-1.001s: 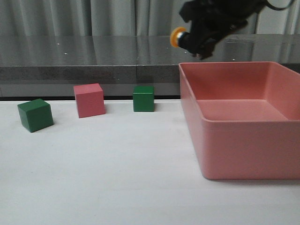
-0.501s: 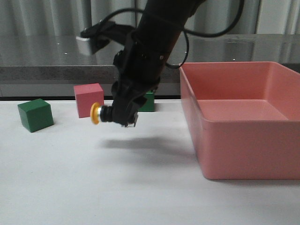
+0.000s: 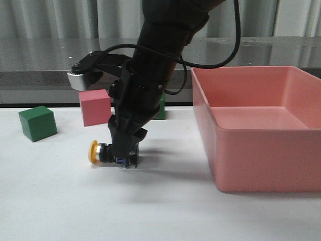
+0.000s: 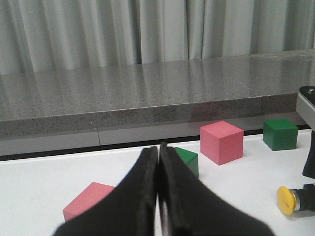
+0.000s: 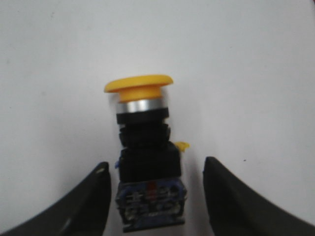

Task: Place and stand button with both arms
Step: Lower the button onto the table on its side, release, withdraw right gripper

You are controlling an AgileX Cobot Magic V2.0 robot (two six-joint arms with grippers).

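The small push-button with a flat yellow mushroom cap, silver ring, black body and blue base (image 3: pixel 111 153) lies on its side on the white table (image 3: pixel 160 211), cap pointing toward 9 o'clock in the front view. It sits at about 9 o'clock from the large pink plastic bin (image 3: pixel 261 130), with a clear gap between them. The right gripper (image 5: pixel 152 196) is directly over the button's base end. In the right wrist view its 2 dark fingers (image 5: pixel 83 206) stand apart on either side of the blue base with white table showing in both gaps, so the jaws appear spread and off the part. The button looks released, lying flat, not yet stood up.

The left gripper (image 4: pixel 158 196) hangs apart from the action, its 2 fingers pressed together with nothing between them. Its wrist view shows the yellow cap low at roughly 4 o'clock.

Behind the button, from 10 to 1 o'clock, sit a green cube (image 3: pixel 37 123), a pink cube (image 3: pixel 95 107) and a second green cube largely hidden by the arm.

To do this step well, the right arm would lift straight up so neither finger drags the base. Standing the button probably calls for 1 gripper steadying the base while the other tips the cap upward; the round body may roll.
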